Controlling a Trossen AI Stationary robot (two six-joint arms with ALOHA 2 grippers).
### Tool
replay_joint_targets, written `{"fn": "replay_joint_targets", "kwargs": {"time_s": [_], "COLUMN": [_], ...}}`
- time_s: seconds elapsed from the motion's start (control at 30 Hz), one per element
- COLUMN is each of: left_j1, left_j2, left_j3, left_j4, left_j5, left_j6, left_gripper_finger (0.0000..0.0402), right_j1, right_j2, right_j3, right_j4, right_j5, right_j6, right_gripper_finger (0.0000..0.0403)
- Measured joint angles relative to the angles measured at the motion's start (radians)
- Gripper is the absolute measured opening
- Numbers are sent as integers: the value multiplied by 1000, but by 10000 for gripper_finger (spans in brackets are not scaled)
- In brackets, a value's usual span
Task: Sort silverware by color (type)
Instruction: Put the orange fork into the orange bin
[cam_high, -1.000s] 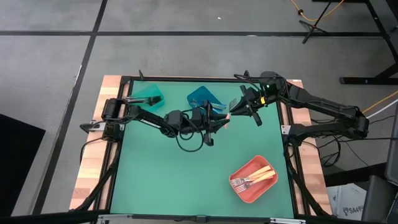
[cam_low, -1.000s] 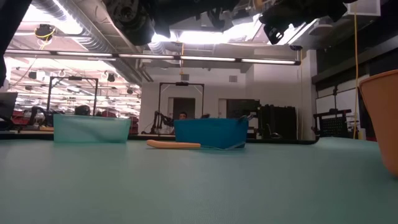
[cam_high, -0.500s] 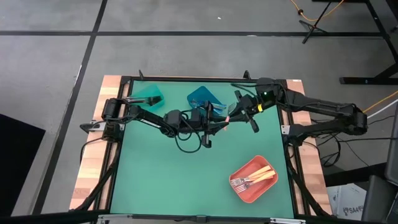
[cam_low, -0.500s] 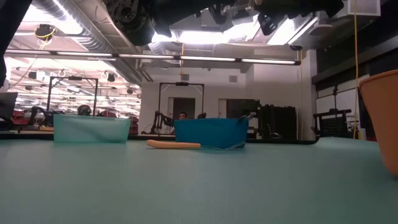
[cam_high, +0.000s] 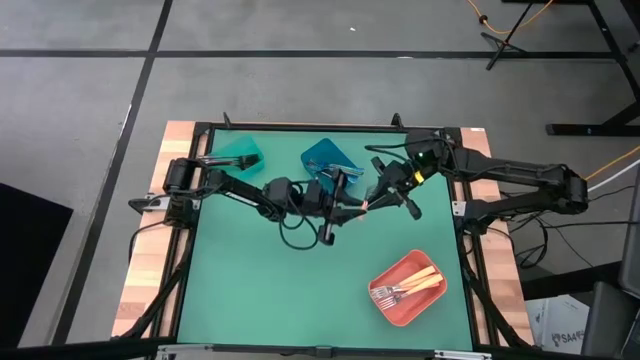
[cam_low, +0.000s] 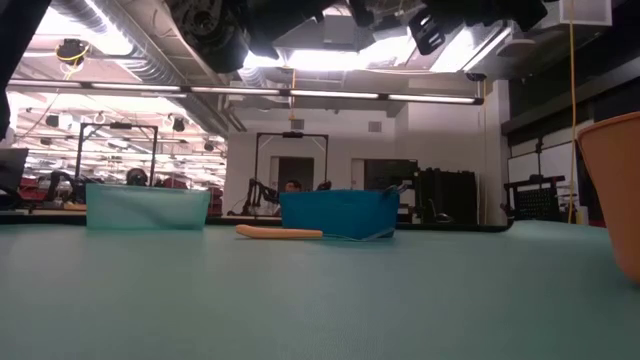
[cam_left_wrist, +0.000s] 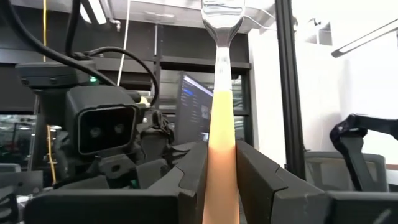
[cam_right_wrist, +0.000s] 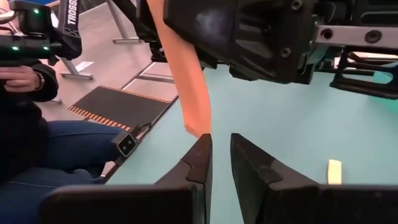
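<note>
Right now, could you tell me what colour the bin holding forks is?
Coral-red bin, holding gold-handled forks; the high view shows it best.

Gold-handled fork (cam_left_wrist: 222, 155) held in mid-air.
More gold-handled forks (cam_high: 405, 289) lie in the coral bin; another (cam_low: 280, 233) lies on the mat.

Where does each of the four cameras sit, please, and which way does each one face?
High view: overhead, straight down on the green table; both arms show.
Low view: table height, level across to the blue bin; arms overhead.
Left wrist view: past the left gripper, shut on a gold-handled fork.
Right wrist view: past the right gripper, facing that fork's handle end; a seated person beyond.
Both wrist views share the fork.
</note>
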Motion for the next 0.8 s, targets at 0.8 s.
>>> {"fn": "replay_joint_targets", "kwargs": {"time_s": [0.8], "left_j1": [-3], "left_j2": [0], "left_j3": [0], "left_j4": [-4], "left_j5": [5], "left_j6": [1], "left_gripper_finger": [64], "right_j1": [1], "right_j2": [0], "right_j3": [0], "right_j4": [83], "right_j5": [46], "right_j6": [54], "right_gripper_finger": [51]}}
